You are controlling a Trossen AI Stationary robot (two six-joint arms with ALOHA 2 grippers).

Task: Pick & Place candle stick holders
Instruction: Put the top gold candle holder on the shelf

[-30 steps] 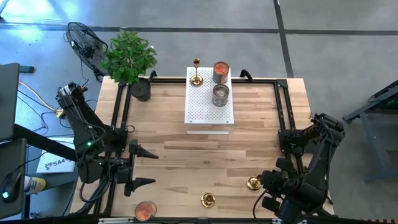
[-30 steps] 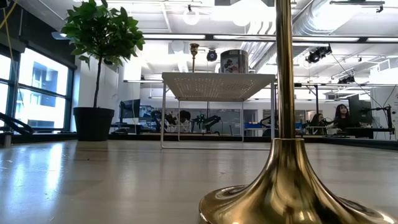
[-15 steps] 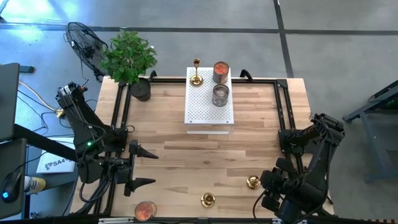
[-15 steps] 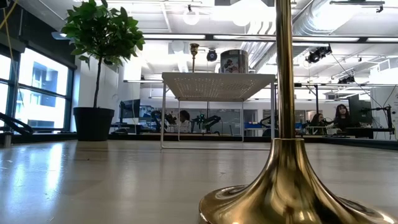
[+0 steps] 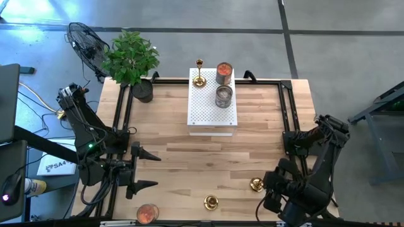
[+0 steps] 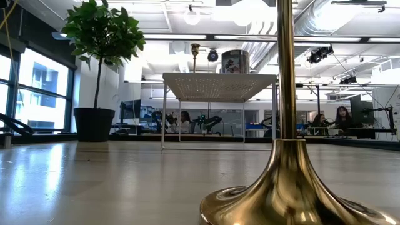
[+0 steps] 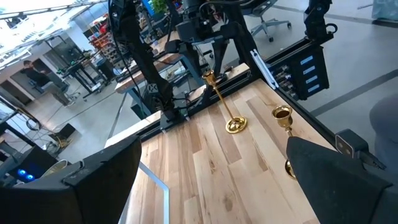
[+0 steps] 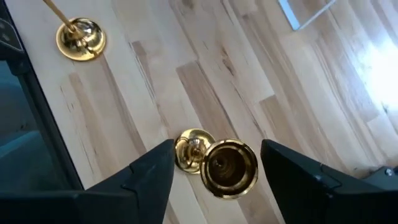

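Brass candle stick holder [image 8: 216,165] stands upright between the parted fingers of the right end effector [image 8: 217,168] near the surface's [image 5: 189,170] front-right corner, ungripped. Left end effector [image 5: 146,169], fully open, waits at the front-left.

High view: you look straight down on the whole tabletop [image 5: 208,157].
Low view: you sit at tabletop level, facing the far edge, very near one candle stick holder [image 6: 287,181].
Left wrist: you face across toward the right edge.
Right wrist: you look steeply down, close, at a holder both wrist views share.
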